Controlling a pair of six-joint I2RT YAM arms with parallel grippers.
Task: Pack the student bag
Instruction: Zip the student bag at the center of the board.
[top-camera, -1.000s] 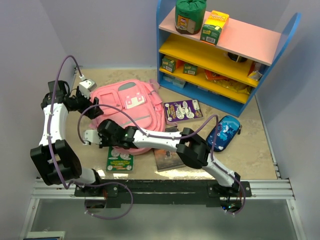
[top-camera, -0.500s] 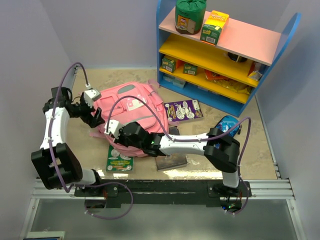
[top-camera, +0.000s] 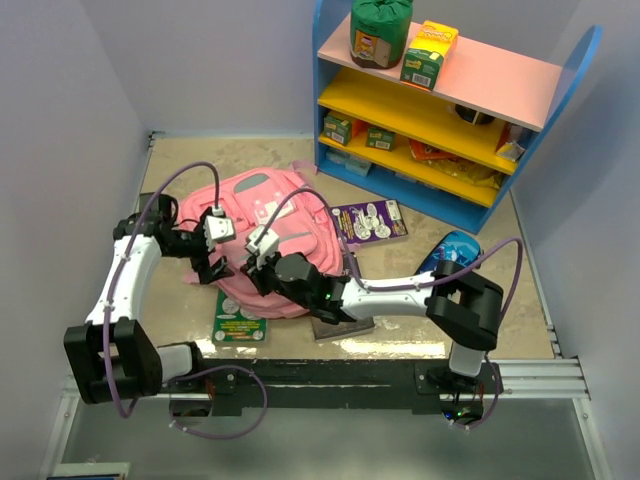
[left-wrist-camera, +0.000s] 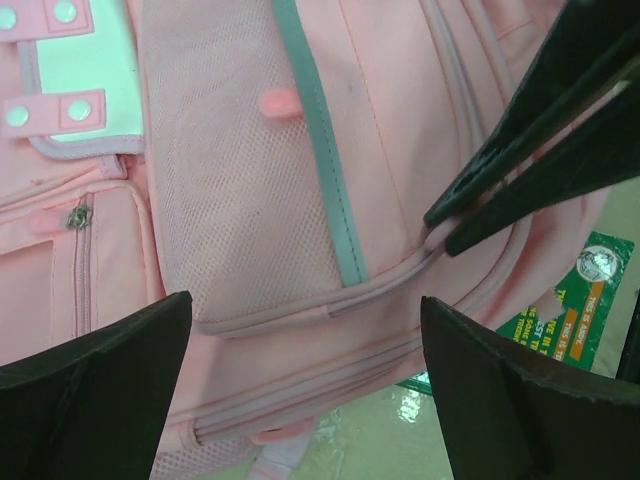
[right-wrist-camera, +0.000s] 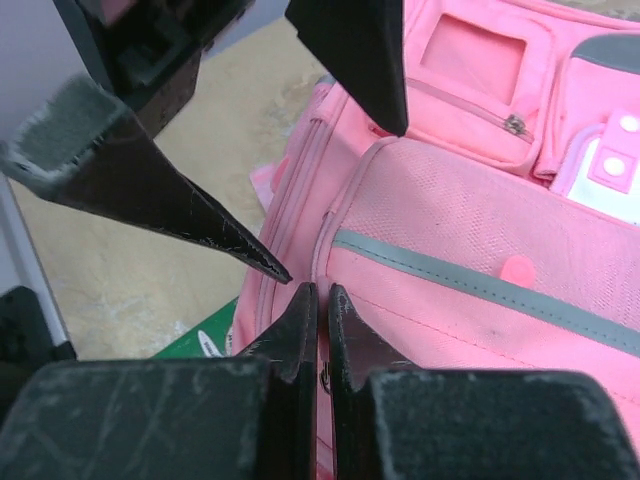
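Observation:
The student bag (top-camera: 275, 225) is a pink backpack lying flat on the table with its front pockets up. It fills the left wrist view (left-wrist-camera: 300, 180) and the right wrist view (right-wrist-camera: 480, 230). My right gripper (top-camera: 250, 270) is at the bag's near left edge, its fingers (right-wrist-camera: 300, 310) shut on the bag's zipper seam, with a small metal pull between them. My left gripper (top-camera: 215, 265) hovers just left of it, wide open and empty over the same edge (left-wrist-camera: 305, 300). Its fingers (right-wrist-camera: 150, 190) show in the right wrist view.
A green booklet (top-camera: 238, 322) lies at the bag's near left corner and shows in the left wrist view (left-wrist-camera: 570, 300). A dark book (top-camera: 340, 325), a purple booklet (top-camera: 366, 220) and a blue pencil case (top-camera: 448, 258) lie to the right. A blue shelf (top-camera: 440, 110) stands at the back right.
My left gripper moved from the bag's far left corner to its near left edge. My right gripper slid right onto that edge and shut on the zipper seam.

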